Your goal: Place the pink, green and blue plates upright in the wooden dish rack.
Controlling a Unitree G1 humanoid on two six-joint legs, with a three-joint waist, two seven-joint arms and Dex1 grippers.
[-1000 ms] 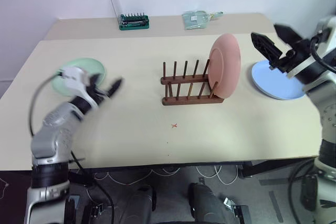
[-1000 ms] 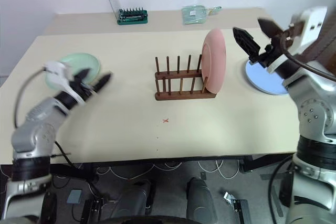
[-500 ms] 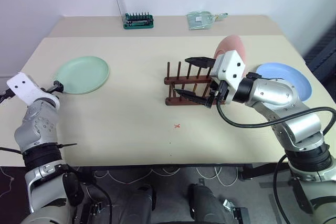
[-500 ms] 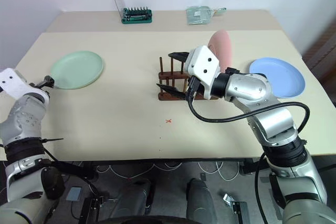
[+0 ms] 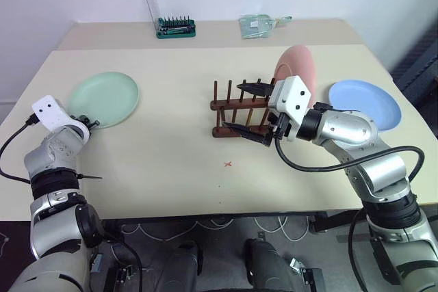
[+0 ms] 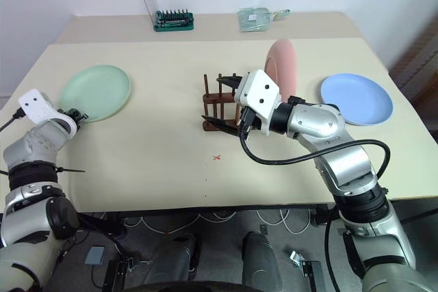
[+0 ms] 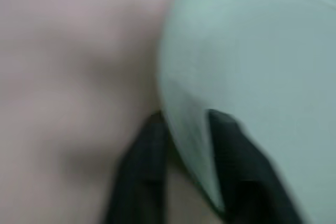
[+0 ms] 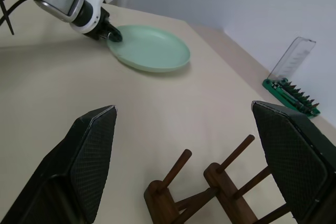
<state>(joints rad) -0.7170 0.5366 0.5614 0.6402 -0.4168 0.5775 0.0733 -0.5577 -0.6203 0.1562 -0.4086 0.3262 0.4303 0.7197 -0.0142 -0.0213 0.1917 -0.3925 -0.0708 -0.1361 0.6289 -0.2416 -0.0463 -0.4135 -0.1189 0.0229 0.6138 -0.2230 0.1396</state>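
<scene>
The pale green plate (image 5: pixel 104 98) lies flat at the table's left. My left gripper (image 5: pixel 89 123) is at its near edge, shut on the rim; the left wrist view has a finger (image 7: pixel 142 171) on either side of the green plate (image 7: pixel 252 66). The wooden dish rack (image 5: pixel 217 105) stands mid-table with the pink plate (image 5: pixel 298 66) upright in its right end. My right gripper (image 5: pixel 234 107) hangs open over the rack's left half, holding nothing. The blue plate (image 5: pixel 364 104) lies flat at the right.
A green toothed tool holder (image 5: pixel 174 29) with a clear back and a clear bag (image 5: pixel 256 25) sit on the far table strip. A small red cross (image 5: pixel 228 164) marks the table in front of the rack.
My right arm has swung from above the blue plate leftward to the rack, still open. My left gripper has dropped to the green plate's near edge and shut on its rim.
</scene>
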